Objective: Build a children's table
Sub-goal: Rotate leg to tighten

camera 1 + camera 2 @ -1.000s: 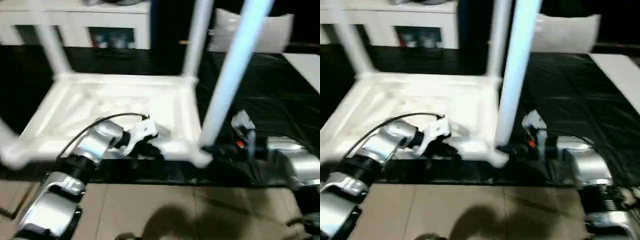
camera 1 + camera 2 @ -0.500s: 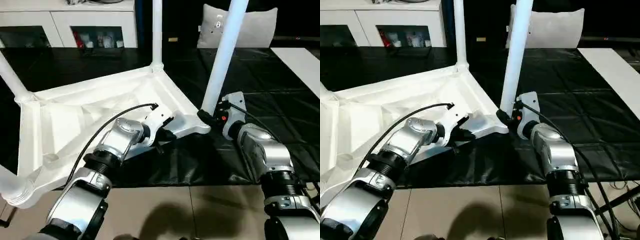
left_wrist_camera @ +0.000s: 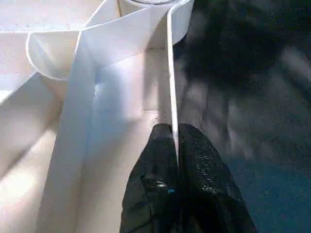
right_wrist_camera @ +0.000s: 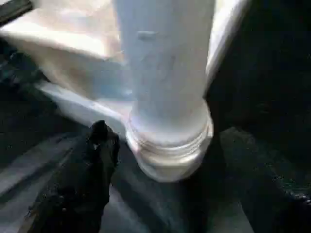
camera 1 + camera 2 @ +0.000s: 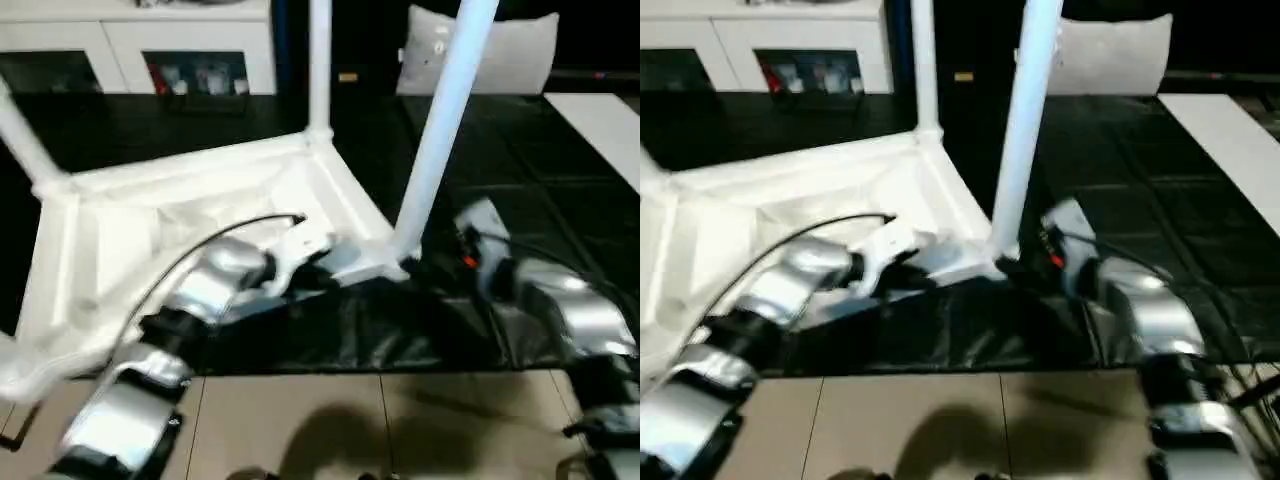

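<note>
Children's table (image 5: 190, 215) lay upside down on a black sheet (image 5: 480, 170), ribbed underside up, legs rising from its corner sockets. Left gripper (image 3: 173, 141) had its fingers (image 3: 158, 160) pinched tight on the thin rim of the tabletop near the front corner. Right gripper (image 4: 163, 160) sat at the base of the front leg (image 5: 440, 120), fingers (image 4: 92, 160) spread wide either side, not touching it.

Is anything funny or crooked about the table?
Yes. The table top lies upside down with legs pointing up, and the leg nearest the right gripper shows its screw threads just above the corner socket, so it seems not fully screwed in.
</note>
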Available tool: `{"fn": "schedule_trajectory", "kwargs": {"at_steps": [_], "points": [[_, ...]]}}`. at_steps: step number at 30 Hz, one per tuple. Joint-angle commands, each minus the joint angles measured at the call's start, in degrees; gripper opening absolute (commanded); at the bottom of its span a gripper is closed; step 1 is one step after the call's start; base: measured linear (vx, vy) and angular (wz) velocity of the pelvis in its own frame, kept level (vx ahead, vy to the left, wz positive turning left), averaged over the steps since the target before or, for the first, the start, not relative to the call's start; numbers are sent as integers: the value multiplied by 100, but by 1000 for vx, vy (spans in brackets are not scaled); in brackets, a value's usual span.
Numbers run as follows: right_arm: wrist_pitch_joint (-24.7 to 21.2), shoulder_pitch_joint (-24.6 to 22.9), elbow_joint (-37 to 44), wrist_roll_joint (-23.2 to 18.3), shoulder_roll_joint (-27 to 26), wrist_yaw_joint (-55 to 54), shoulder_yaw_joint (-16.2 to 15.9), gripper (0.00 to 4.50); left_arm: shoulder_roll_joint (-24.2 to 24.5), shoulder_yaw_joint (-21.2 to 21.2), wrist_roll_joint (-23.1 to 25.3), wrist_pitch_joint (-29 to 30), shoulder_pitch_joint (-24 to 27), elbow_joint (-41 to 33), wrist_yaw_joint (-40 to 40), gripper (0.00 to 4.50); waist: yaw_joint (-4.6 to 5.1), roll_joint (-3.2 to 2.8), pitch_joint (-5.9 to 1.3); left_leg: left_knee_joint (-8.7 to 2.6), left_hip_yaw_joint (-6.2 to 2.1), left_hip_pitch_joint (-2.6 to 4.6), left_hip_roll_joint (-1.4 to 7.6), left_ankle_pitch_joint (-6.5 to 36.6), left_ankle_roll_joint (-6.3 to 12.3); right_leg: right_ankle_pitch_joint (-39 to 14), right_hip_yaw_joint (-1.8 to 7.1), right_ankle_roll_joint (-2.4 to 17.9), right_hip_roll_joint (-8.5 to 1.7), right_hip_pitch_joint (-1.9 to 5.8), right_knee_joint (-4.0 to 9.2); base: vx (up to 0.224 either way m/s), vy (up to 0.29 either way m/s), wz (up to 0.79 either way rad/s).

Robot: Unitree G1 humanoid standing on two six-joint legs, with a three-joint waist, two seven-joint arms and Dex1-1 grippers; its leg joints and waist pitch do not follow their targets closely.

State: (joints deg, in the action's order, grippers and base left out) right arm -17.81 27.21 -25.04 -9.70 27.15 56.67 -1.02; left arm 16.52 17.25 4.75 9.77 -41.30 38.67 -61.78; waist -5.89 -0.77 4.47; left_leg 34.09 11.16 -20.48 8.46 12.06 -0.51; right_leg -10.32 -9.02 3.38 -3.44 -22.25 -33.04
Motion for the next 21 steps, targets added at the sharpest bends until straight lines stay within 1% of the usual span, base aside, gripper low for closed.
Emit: {"fn": "schedule_trajectory", "kwargs": {"at_steps": [1,2,3,4,5,8,9,10,11,13,14,15,16,17,19,20,21], "points": [[271,-67,263,-102,139,616,-234,360,45,171,-53,-227,63,-182,-434,0,-55,95,-448,-323,-291,21,642,301,737,-1223,516,617,-810,367,388,0,0,0],[375,-96,279,-112,227,823,-302,360,111,223,-45,-316,67,-169,-564,0,-68,86,-444,-318,-287,21,633,302,751,-1236,511,625,-804,361,393,0,0,0],[496,-118,287,-149,325,1131,-379,360,231,327,-11,-489,74,-146,-787,0,-99,86,-457,-312,-285,27,643,304,747,-1257,521,620,-817,356,387,0,0,0],[527,-117,281,-163,345,1220,-400,360,267,357,-2,-544,76,-136,-854,0,-126,89,-463,-308,-283,23,638,287,755,-1235,518,616,-810,361,371,0,0,0],[618,-99,246,-183,379,1425,-454,360,370,442,16,-708,84,-116,-1073,0,-127,84,-456,-316,-287,20,650,288,768,-1232,522,623,-809,353,372,0,0,0],[821,-75,156,-183,441,1715,-548,360,518,551,34,-982,93,-72,-1413,0,-156,82,-464,-314,-283,36,656,324,712,-1294,524,647,-818,335,375,0,0,0],[820,-84,159,-220,471,1871,-582,360,562,586,49,-1041,94,-67,-1502,0,-191,94,-474,-308,-278,45,653,318,704,-1323,527,646,-821,337,373,0,0,0],[824,-89,156,-244,491,1995,-599,334,591,604,60,-1090,94,-58,-1571,0,-244,85,-477,-309,-276,61,677,303,685,-1308,534,651,-816,322,363,0,0,0],[802,-95,169,-290,507,2138,-612,326,632,633,59,-1151,102,-75,-1690,0,-252,93,-472,-315,-276,69,686,291,679,-1284,536,667,-813,313,358,0,0,0],[800,-87,174,-354,526,2341,-642,326,709,669,52,-1226,126,-132,-1910,0,-287,92,-480,-313,-285,63,699,260,668,-1213,538,697,-835,323,333,0,0,0],[803,-86,172,-356,526,2346,-643,321,711,670,51,-1228,126,-133,-1916,0,-289,96,-480,-314,-287,58,702,256,671,-1184,542,703,-840,325,330,0,0,0],[827,-78,158,-371,533,2392,-657,307,732,682,44,-1258,127,-136,-1975,0,-294,92,-482,-314,-292,59,705,246,663,-1146,539,718,-839,322,319,0,0,0],[922,-48,70,-385,515,2480,-681,292,763,702,45,-1340,108,-100,-2028,0,-294,102,-477,-313,-288,54,692,260,649,-1142,540,721,-839,319,316,0,0,0],[931,-41,52,-392,512,2506,-685,282,766,704,42,-1353,104,-91,-2035,0,-293,116,-472,-312,-275,46,672,300,625,-1219,543,701,-852,329,335,0,0,0],[976,-20,-21,-409,486,2575,-693,271,763,703,29,-1399,89,-58,-2062,0,-296,123,-472,-311,-272,39,660,283,615,-1321,534,652,-838,339,350,0,0,0],[983,-15,-40,-411,476,2581,-694,260,762,702,27,-1409,87,-51,-2067,0,-296,123,-472,-311,-272,39,660,283,615,-1321,534,652,-838,339,350,0,0,0],[997,-6,-70,-411,464,2594,-694,260,759,700,24,-1433,82,-34,-2079,0,-299,117,-474,-309,-274,39,660,270,615,-1339,531,633,-832,338,351,0,0,0]]}}
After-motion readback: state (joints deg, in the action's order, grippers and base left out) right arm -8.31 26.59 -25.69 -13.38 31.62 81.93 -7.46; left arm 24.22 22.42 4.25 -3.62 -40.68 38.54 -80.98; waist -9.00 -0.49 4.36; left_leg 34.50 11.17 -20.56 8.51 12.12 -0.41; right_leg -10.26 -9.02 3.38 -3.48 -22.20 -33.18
